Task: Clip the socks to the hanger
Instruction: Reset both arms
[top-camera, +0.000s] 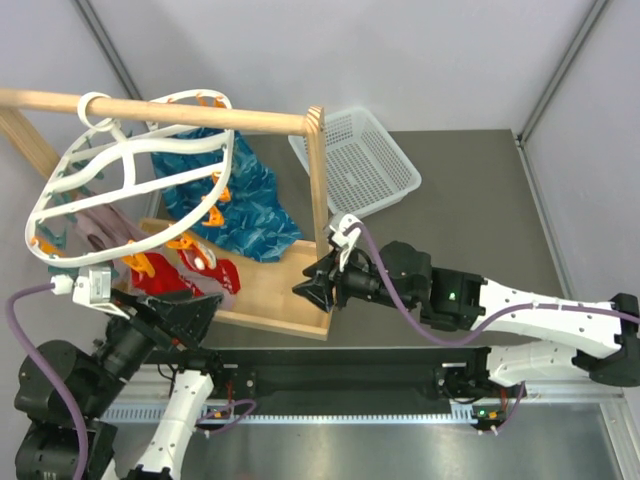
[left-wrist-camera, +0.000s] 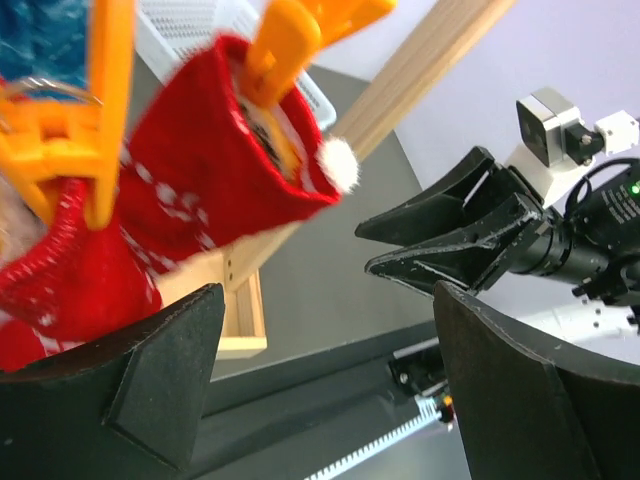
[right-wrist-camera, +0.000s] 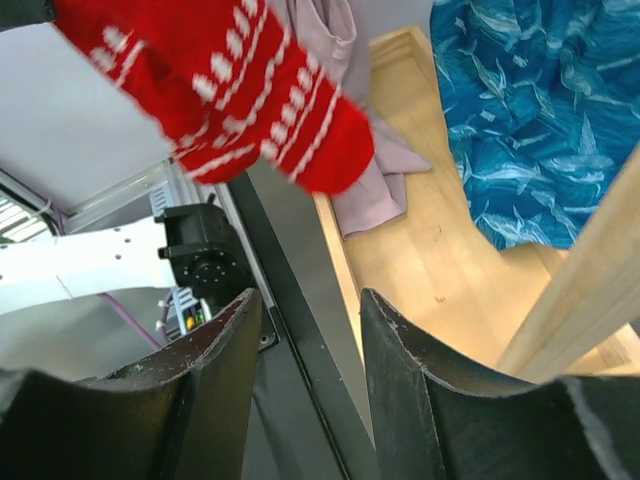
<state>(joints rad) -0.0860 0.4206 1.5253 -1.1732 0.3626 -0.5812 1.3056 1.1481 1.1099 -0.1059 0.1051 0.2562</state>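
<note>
Left gripper (left-wrist-camera: 327, 310) spread wide, empty. Socks (left-wrist-camera: 215, 170) directly above its fingers, hanging from orange clips (left-wrist-camera: 290, 35) on the hanger (top-camera: 195, 143). Right gripper (right-wrist-camera: 310, 310) narrowly parted, empty, one sock above and left of it. Risk: snagging soft knit on any upward move, tugging it out of a hard, smooth plastic clip. Fuzzy red weave, white pompom.

We count two red socks (top-camera: 150, 276), one white hanger (top-camera: 190, 142), one mesh basket (top-camera: 355, 165), one wooden stand (top-camera: 270, 285), one mauve cloth (top-camera: 100, 225), and at least one blue cloth (top-camera: 250, 200).
</note>
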